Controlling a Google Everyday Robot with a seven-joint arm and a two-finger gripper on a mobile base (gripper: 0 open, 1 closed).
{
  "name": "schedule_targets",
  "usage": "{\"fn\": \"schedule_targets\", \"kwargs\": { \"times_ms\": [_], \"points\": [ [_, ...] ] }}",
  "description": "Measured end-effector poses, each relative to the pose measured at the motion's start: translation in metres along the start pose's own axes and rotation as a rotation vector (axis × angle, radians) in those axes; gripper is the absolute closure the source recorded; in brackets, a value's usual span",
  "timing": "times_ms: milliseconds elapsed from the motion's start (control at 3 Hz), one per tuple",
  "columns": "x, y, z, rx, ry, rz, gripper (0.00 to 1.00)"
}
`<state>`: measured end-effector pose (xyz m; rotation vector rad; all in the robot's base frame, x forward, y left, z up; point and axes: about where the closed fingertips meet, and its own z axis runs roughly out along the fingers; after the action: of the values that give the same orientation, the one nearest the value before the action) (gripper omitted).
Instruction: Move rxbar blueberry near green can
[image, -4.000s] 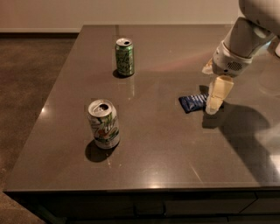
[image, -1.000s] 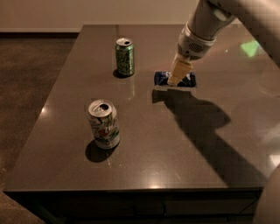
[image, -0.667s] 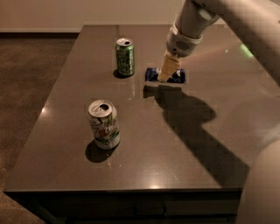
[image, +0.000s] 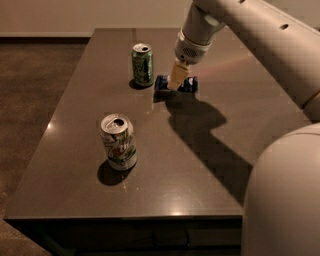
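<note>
The rxbar blueberry (image: 163, 83), a small dark navy wrapper, is held just above the dark table (image: 75, 135) just right of the green can (image: 142, 64), a short gap between them. The green can stands upright at the table's far middle. My gripper (image: 177, 77) reaches down from the upper right, its pale fingers over the middle of the bar, hiding its centre. The bar's two ends show on either side of the fingers.
A mostly white and silver can (image: 118, 142) with green and orange marks stands upright at the front left of the table. My arm (image: 260, 35) crosses the upper right and my base (image: 285, 195) fills the lower right corner. Brown floor lies to the left.
My gripper has moved left across the table, and the blue bar has moved with it, from the right side to just beside the green can. Both cans have stayed put.
</note>
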<state>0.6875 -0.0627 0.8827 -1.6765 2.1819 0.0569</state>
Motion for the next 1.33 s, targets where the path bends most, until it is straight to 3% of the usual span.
{"fn": "schedule_targets", "kwargs": {
  "times_ms": [1000, 1333],
  "points": [
    [-0.0007, -0.0073, 0.0099, -0.005, -0.007, -0.009, 0.14],
    [-0.001, -0.0068, 0.0128, -0.008, -0.006, -0.01, 0.0]
  ]
}}
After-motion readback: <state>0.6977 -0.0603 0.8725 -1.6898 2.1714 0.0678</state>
